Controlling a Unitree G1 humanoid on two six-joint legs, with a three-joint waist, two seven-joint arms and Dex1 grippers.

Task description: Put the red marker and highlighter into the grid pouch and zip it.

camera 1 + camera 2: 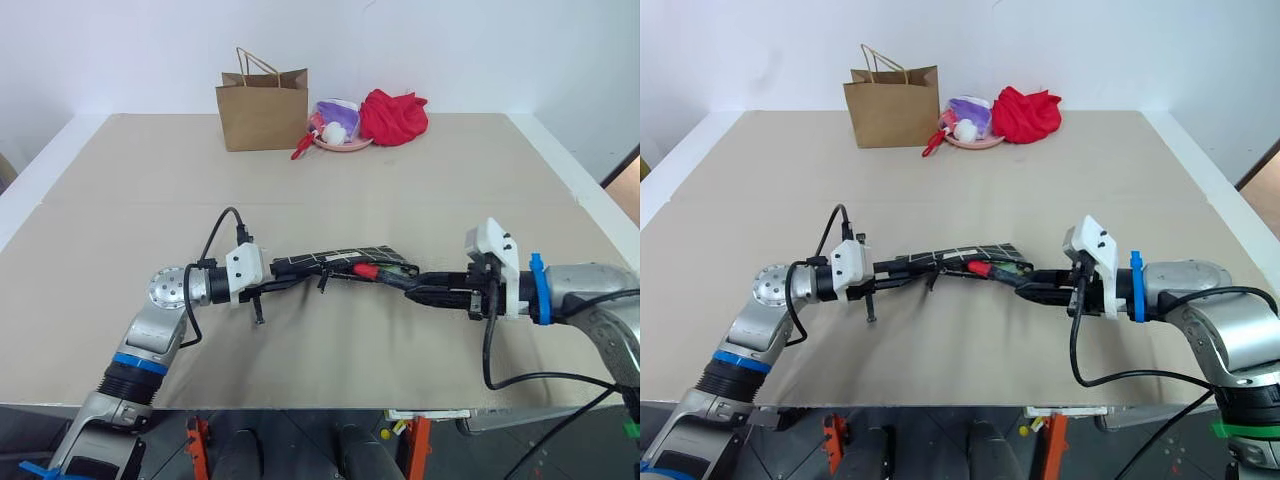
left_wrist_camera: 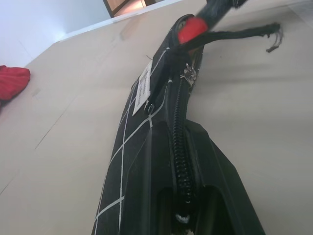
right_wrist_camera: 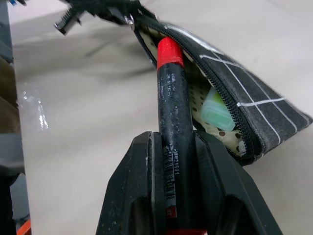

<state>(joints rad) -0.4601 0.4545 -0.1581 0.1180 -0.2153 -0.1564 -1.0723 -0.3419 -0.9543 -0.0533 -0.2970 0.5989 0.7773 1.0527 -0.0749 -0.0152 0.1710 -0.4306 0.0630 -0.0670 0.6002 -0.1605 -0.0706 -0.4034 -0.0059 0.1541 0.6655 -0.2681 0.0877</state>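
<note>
1. Left gripper: black, two fingers, clamped shut on the left end of the pouch and holding it up off the table. Risk, as a judgement: the fabric was thin and limp, so a sideways push from the marker could have dragged it out of this pinch.
2. Pouch: flat, soft black fabric with thin white grid lines, a small white label and a toothed zipper; lining pale with dark dots. It hung level between the two grippers, mouth open at its right end. Risk: the mouth was narrow and slack, liable to fold shut or catch the marker tip on the zipper teeth.
3. Zipper pull: small metal tab near the open mouth of the pouch, not yet drawn. Risk: zipping would jam if the marker stood out.
4. Marker: short, thick, rigid cylinder, black barrel with red end, the red end at the pouch mouth, partly in. Risk: smooth plastic could slip or swivel in the grip.
5. Highlighter: chunky, pale green, smooth; already inside the pouch, beside the marker tip. Risk: it could block the marker or slide out if the pouch tipped.
6. Right gripper: black fingers closed on the marker barrel, right of the pouch.
</note>
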